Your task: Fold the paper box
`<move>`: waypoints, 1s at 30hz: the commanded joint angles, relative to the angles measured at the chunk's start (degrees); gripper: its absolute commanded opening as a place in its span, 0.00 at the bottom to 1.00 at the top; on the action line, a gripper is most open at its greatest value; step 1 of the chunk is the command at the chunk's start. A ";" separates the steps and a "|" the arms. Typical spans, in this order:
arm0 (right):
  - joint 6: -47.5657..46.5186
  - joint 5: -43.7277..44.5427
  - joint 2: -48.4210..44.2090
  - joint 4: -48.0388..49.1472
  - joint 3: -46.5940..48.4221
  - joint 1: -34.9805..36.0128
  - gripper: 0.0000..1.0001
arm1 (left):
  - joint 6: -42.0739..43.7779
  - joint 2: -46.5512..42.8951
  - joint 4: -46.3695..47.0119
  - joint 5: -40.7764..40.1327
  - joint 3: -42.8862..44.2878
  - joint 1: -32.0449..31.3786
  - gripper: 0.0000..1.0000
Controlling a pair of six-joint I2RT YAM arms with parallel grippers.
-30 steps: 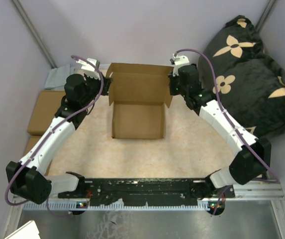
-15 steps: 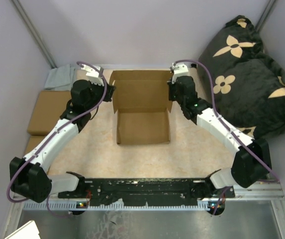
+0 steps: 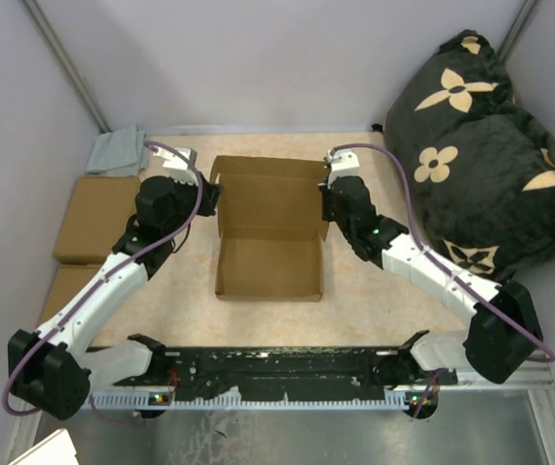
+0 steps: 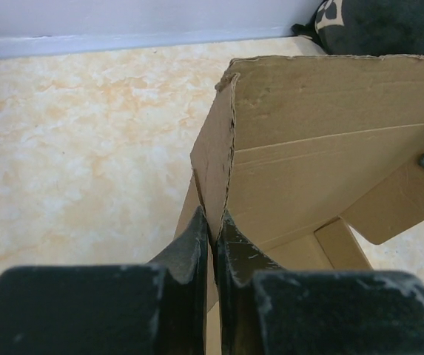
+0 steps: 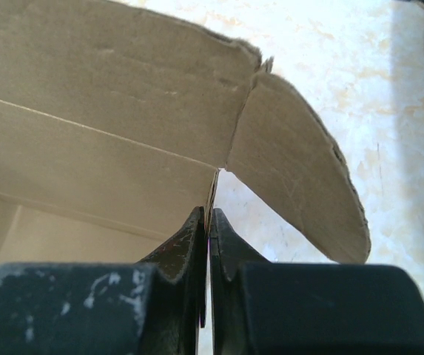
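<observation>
Lid fold in hand: left gripper (image 4: 212,225) and right gripper (image 5: 209,218) each clamp nearly shut on a side flap of the paper box (image 3: 267,266) between them; next, probably tuck flaps, lower lid

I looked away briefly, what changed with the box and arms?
Both arms drew back toward their bases, dragging the paper box nearer. The left end effector and right end effector stay pinched on its upright flaps. The pillow, cloth and stacked boxes stayed put.

Matt corrugated-cardboard paper box (image 3: 268,266); smooth marbled table (image 3: 354,300).
</observation>
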 commanded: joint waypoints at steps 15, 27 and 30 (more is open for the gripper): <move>0.68 12.09 -5.31 21.99 -13.54 16.08 0.02 | -5.18 -12.59 -2.30 -1.23 -10.53 -7.25 0.09; 11.55 10.78 -11.52 21.48 -21.76 16.72 0.08 | -9.85 -18.65 -7.92 -0.75 -15.23 -8.15 0.14; 12.81 10.94 -13.41 21.35 -23.01 17.44 0.08 | -10.83 -20.44 -8.53 -0.48 -16.39 -8.41 0.14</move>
